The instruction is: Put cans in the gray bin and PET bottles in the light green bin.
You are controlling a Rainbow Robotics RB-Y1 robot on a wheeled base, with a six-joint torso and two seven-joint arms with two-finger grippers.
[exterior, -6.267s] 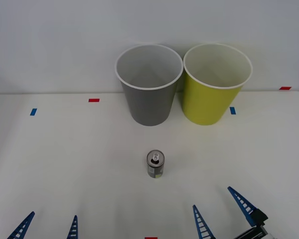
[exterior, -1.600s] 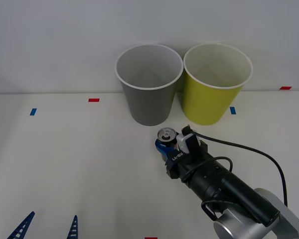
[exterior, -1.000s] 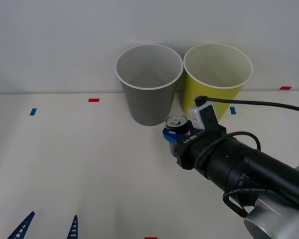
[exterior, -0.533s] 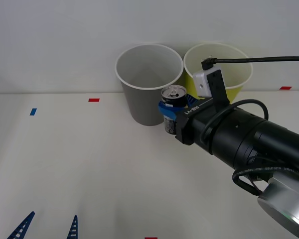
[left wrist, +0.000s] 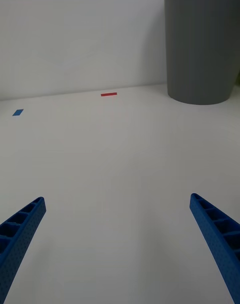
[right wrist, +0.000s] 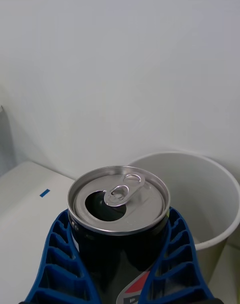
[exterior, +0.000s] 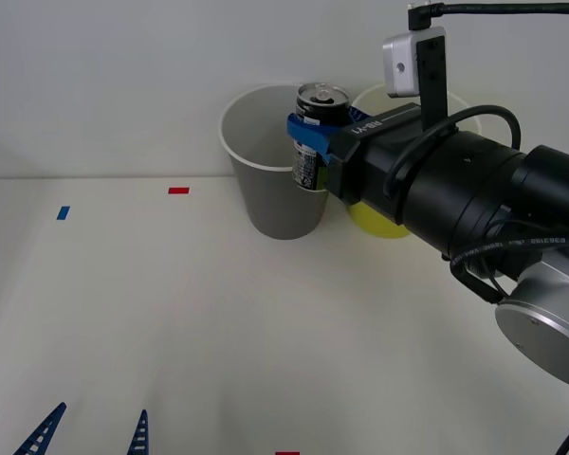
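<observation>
Right gripper (exterior: pixel 308 142) is clamped on the can (exterior: pixel 316 135), its blue ribbed fingers (right wrist: pixel 55 264) pressed against both sides of the dark body — the can is upright, lifted clear of the table (exterior: pixel 171 322), with its silver pull-tab top facing up. From the front, the can hangs at the right-hand side of the gray bin (exterior: pixel 280 166), overlapping that bin's white rim, with its top standing a little higher than the rim. Whether it is directly over the opening or just in front of it cannot be told. On the right wrist camera the can's open mouth and tab (right wrist: pixel 122 191) are plain, and a white-rimmed bin with a pale inside sits just beyond it. The light green bin (exterior: pixel 375 220) stands beside the gray one on its right, mostly hidden by the black forearm (exterior: pixel 455 185) — a small yellow-green patch shows under the arm. Left gripper (exterior: pixel 93 434) sits low at the near edge of the table, well apart from both bins, its fingers (left wrist: pixel 22 234) spread wide with nothing between them. A red tape mark (exterior: pixel 178 191) and a blue tape mark (exterior: pixel 64 212) lie on the table to the left of the gray bin.
</observation>
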